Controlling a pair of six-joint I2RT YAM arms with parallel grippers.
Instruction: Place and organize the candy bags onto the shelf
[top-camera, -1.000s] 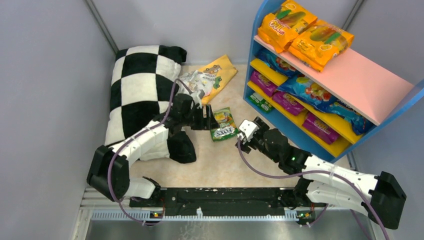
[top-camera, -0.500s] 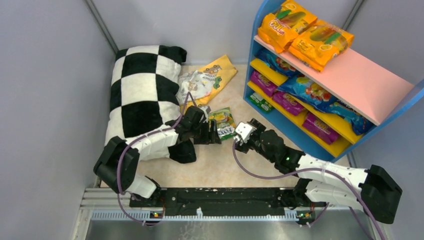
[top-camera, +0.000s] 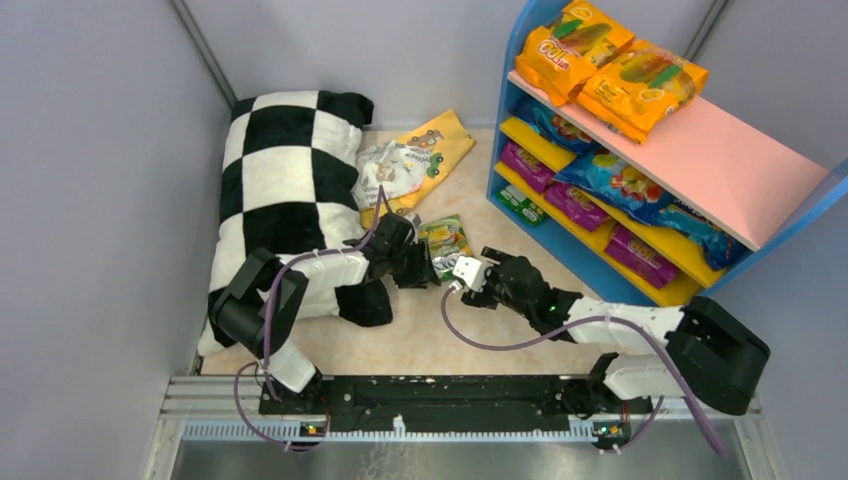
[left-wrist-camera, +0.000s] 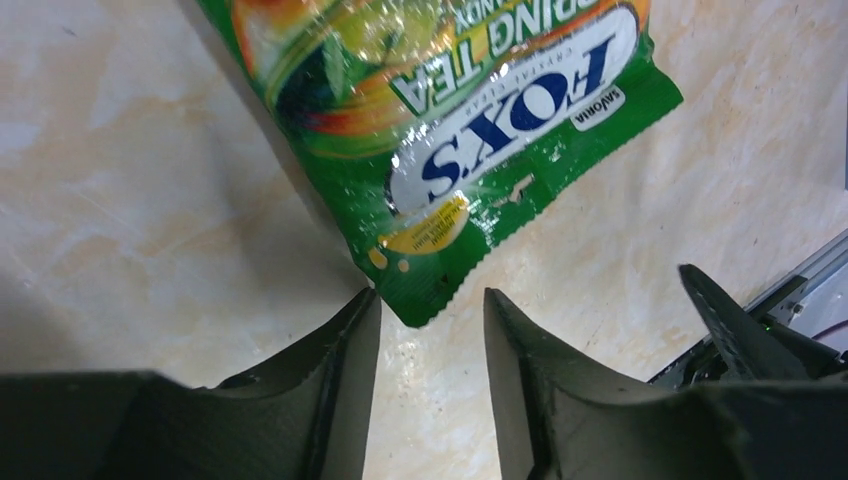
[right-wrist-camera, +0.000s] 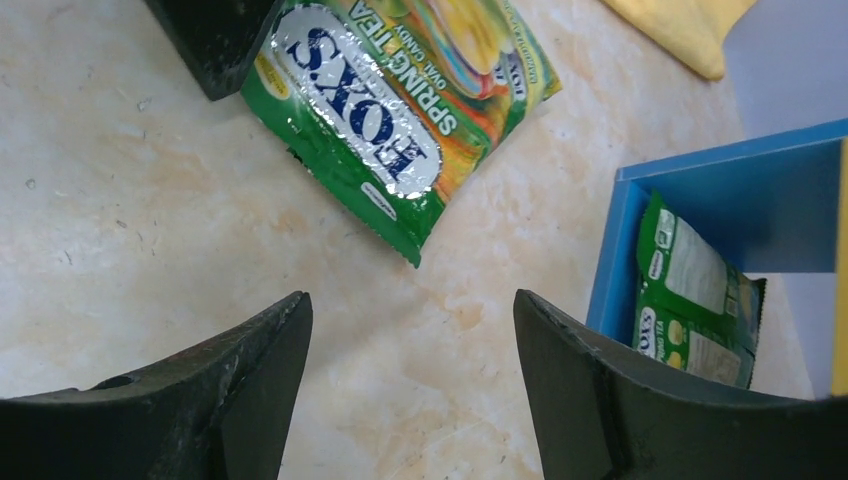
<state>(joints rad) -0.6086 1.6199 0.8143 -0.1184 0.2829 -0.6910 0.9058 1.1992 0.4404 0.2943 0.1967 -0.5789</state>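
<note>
Both arms (top-camera: 322, 271) have white links, black joints, purple cables (top-camera: 492, 344) and black fingers (left-wrist-camera: 320, 400).

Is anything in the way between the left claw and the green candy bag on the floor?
No, nothing visible is. The green candy bag has its corner poking right between the open fingers of the left claw, with only bare floor around it. The right claw waits on the bag's other side, not in between.

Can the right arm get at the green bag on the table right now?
Probably yes: the right gripper is open, with only bare table before the green bag; the left gripper straddles one corner.
</note>
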